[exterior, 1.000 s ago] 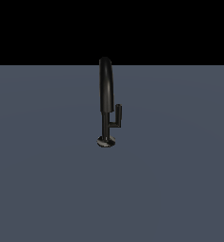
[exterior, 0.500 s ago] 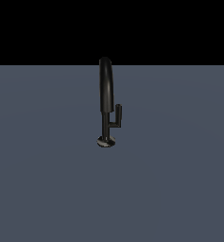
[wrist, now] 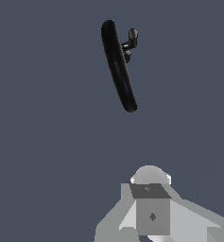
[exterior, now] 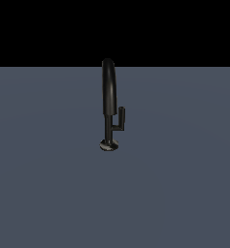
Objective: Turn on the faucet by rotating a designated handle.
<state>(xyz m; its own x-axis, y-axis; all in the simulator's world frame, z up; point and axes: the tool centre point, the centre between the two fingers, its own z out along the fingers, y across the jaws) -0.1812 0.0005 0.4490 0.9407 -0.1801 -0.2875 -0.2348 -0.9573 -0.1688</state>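
Faucet (exterior: 109, 104) upright on the grey floor (exterior: 48, 193) in my exterior view, near centre, disc base down; its handle (exterior: 119, 121) juts from the stem toward the exterior view's right, stubby rod pointing up. No arm appears there. My wrist view adds the gripper (wrist: 151, 208), seen only as pale grey blocks, well apart from the faucet (wrist: 118, 66) and handle (wrist: 130, 40); fingers hidden, so I cannot tell whether it is spread or closed.

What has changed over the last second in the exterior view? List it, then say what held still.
Nothing has visibly changed. The faucet stands in the same spot on its round base, and the handle still sticks out toward the exterior view's right with its rod pointing up. No arm has entered the exterior view.
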